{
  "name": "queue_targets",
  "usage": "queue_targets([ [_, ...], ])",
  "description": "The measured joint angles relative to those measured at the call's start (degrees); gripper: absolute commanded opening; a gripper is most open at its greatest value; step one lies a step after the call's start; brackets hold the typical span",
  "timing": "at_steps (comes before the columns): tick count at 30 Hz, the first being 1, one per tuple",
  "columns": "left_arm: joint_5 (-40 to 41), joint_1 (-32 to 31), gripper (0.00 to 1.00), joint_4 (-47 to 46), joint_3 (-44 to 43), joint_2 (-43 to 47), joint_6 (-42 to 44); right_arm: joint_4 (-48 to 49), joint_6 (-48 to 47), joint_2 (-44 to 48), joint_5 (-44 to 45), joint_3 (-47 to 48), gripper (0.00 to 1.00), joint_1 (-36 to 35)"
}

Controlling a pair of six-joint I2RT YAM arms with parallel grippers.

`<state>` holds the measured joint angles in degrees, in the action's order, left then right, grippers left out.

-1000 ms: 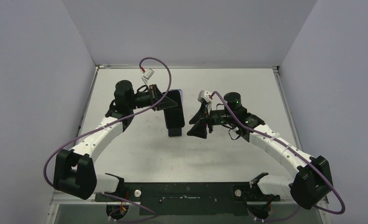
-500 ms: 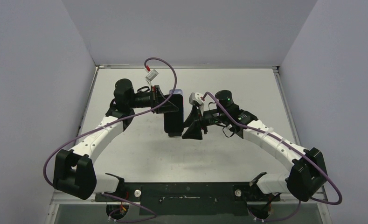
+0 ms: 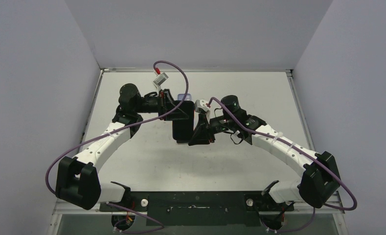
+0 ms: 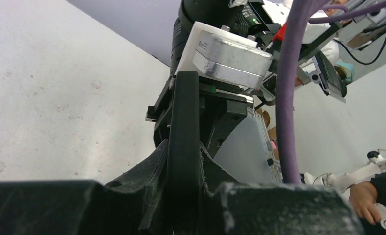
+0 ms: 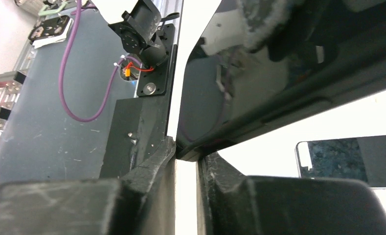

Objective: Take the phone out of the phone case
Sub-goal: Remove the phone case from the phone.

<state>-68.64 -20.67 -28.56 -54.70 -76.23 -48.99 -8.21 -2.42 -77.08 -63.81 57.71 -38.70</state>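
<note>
The phone (image 3: 183,125) is a black slab with a pale thing on the table showing beyond its far end, held roughly flat above the table. My left gripper (image 3: 173,110) is shut across its two faces near the far end. In the left wrist view the dark case edge (image 4: 183,117) runs up between the fingers of my left gripper (image 4: 183,171). My right gripper (image 3: 194,136) sits at the near right corner. In the right wrist view the glossy screen (image 5: 239,83) slants overhead, and my right gripper (image 5: 186,164) is shut with its fingertips pinching the corner of the phone case (image 5: 190,152).
Grey walls enclose the white table (image 3: 147,156) on three sides. Purple cables (image 3: 171,68) loop over both arms. A dark rectangular panel with a pale border (image 5: 347,159) lies low at the right of the right wrist view; what it is I cannot tell.
My right arm has moved left up to the phone, and its jaws have gone from open to shut on the near corner. The left arm raised the phone slightly.
</note>
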Motion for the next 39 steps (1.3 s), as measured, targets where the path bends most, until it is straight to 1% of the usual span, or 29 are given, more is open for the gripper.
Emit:
queue_targets([
  [5, -1.4, 0.1, 0.0, -5.2, 0.2, 0.0, -3.6, -2.3, -3.1, 0.0, -0.1, 2.1, 0.0, -0.6],
  [10, -2.6, 0.2, 0.0, -10.7, 0.7, -0.1, -9.0, -10.5, -9.8, -0.3, 2.1, 6.6, 0.0, -2.3],
  [16, -5.5, 0.4, 0.0, -18.3, 1.9, -1.0, -14.7, -19.0, -18.0, -0.6, 8.6, 10.7, 0.0, -6.0],
  [19, -6.5, 0.2, 0.0, -20.6, 2.7, -1.4, -18.8, -20.2, -22.3, -0.7, 13.6, 11.0, 0.0, -8.0],
  [23, -6.2, 0.3, 0.0, -23.4, 4.0, -1.9, -21.1, -20.9, -24.7, -0.6, 18.4, 11.0, 0.0, -9.0],
  [26, -6.1, 0.4, 0.0, -24.9, 4.3, -2.1, -21.5, -20.3, -24.9, -0.1, 21.1, 10.5, 0.0, -9.4],
  [29, -5.5, 0.4, 0.0, -25.7, 4.4, -2.2, -21.8, -16.9, -23.8, 1.1, 23.6, 8.2, 0.0, -9.5],
  [32, -4.6, 0.4, 0.0, -25.8, 4.6, -2.3, -22.1, -12.7, -20.8, 1.9, 27.2, 5.6, 0.0, -9.2],
  [35, -3.0, 0.4, 0.0, -26.2, 4.7, -2.8, -22.0, -8.9, -15.3, 1.9, 29.1, 3.7, 0.04, -7.3],
  [39, 1.0, 0.4, 0.0, -27.6, 4.7, -3.7, -21.3, -2.9, -7.9, 2.6, 28.8, 0.7, 0.19, -3.9],
])
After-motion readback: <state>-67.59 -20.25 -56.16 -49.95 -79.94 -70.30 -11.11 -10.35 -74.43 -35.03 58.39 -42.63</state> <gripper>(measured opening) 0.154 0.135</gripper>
